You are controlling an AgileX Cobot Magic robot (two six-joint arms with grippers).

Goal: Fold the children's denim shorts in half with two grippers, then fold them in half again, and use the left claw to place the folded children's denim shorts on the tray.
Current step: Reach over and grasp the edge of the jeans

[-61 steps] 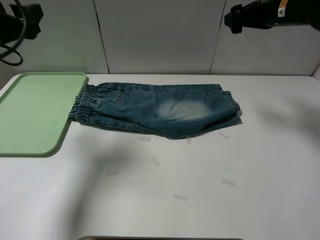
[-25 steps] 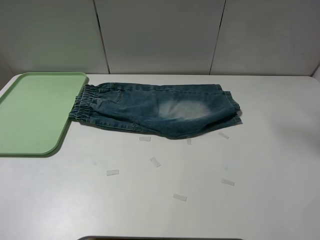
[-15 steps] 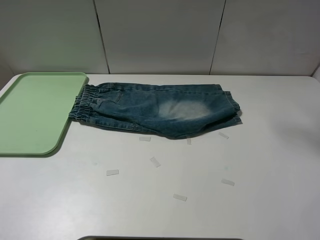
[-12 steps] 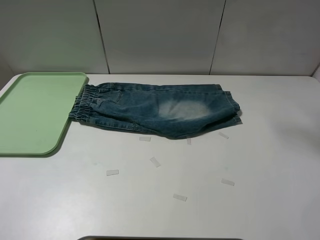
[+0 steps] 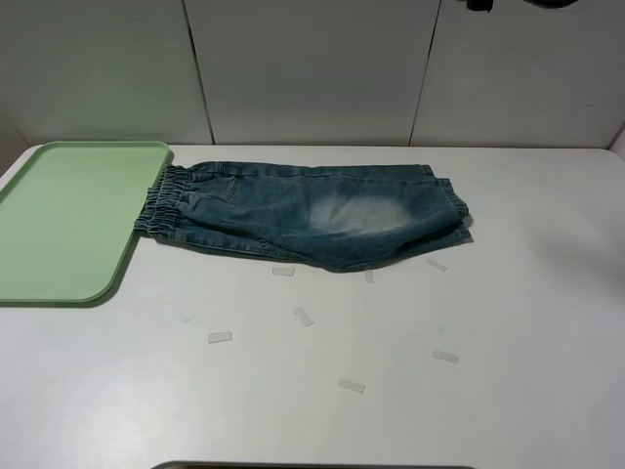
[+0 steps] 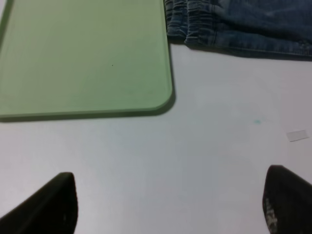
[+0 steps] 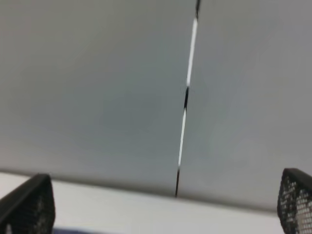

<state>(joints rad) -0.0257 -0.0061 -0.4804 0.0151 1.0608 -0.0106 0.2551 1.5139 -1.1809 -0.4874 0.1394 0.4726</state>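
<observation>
Left gripper and right gripper hover, jaws spread.

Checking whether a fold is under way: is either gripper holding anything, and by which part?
Nothing is held. The left gripper and right gripper stand open and empty; the denim shorts lie untouched on the table.

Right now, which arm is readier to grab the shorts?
Left, I think. The left tool, open, looks down at the denim shorts and the tray; the right tool faces only the wall.
</observation>
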